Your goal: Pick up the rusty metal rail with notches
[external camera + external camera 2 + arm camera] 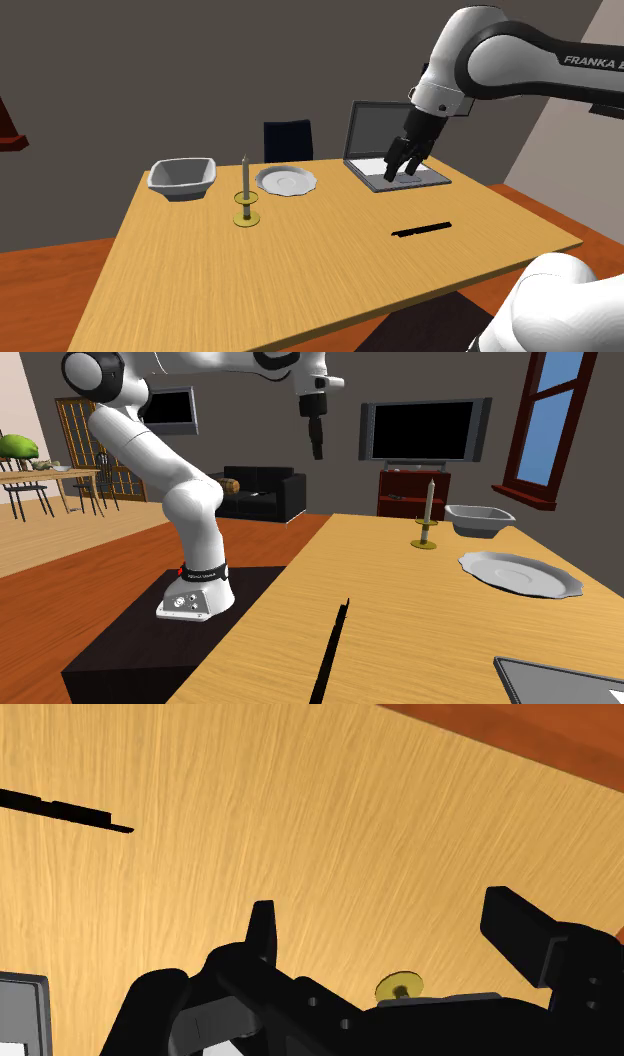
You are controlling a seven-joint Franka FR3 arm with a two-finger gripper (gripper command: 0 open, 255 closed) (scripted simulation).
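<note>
The rail (422, 229) is a thin, dark, almost black strip with notches, lying flat on the wooden table (300, 280) toward the shoulder view's right. In the second exterior view the rail (333, 647) runs away from the camera on the open tabletop. My gripper (403, 165) hangs open in the air above the bare table between the rail and the candle, well above the rail. From the second exterior view the gripper (317, 444) is high over the table edge. In the wrist view the gripper (385, 909) holds nothing between its spread fingers, and the rail (65, 809) lies far off to one side.
An open laptop (395, 150) sits off to one side of the gripper. A white plate (286, 181), a candle in a brass holder (246, 200) and a grey bowl (183, 178) stand toward the shoulder view's left. A dark chair (288, 138) is behind the table.
</note>
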